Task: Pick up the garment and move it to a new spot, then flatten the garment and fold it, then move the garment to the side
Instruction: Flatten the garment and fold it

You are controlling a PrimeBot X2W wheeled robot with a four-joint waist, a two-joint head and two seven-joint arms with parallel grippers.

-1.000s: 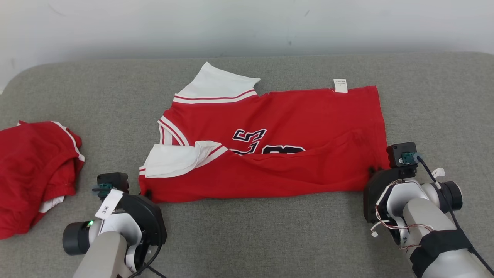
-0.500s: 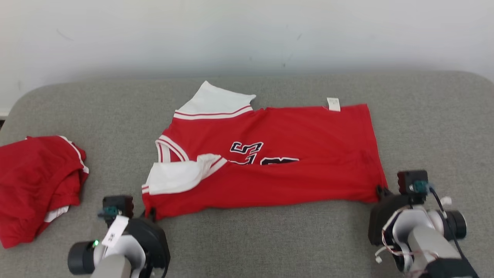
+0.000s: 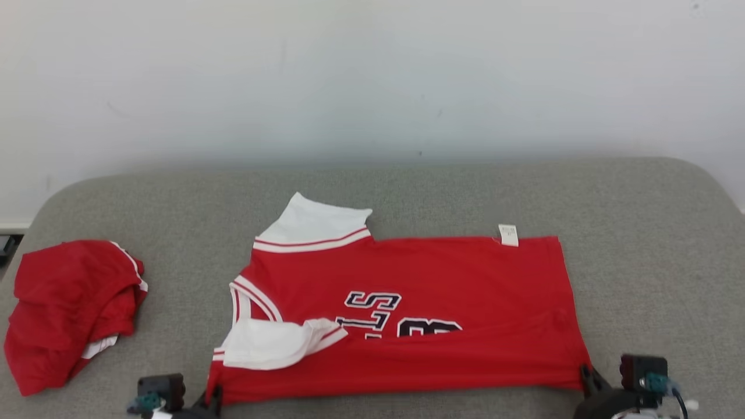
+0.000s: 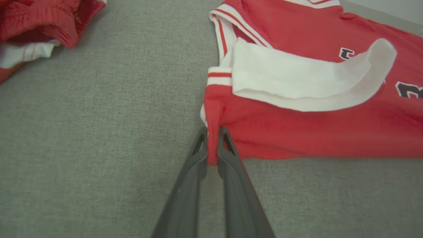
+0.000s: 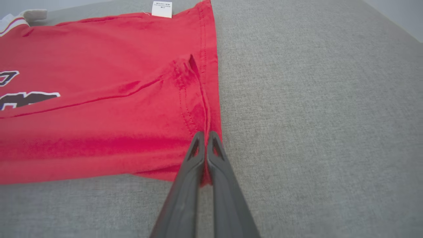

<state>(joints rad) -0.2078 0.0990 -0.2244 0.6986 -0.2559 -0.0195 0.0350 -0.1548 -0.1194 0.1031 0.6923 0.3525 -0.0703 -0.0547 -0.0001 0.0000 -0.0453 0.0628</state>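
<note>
The red short-sleeved jersey with white sleeves and dark lettering lies spread sideways on the middle of the grey fabric-covered table. Its neck is toward the left and its hem toward the right. Its near long edge is folded over and covers the lower part of the lettering. One white sleeve points away toward the wall, and the other white sleeve is turned over onto the red front.

A small white care label sticks out at the far right corner.

The left claw is pinched tight on the near left corner, just below the striped cuff. The right claw is pinched tight on the near right corner at the hem.

A crumpled heap of red cloth with white trim sits well apart at the table's left end. A pale plain wall rises behind.
</note>
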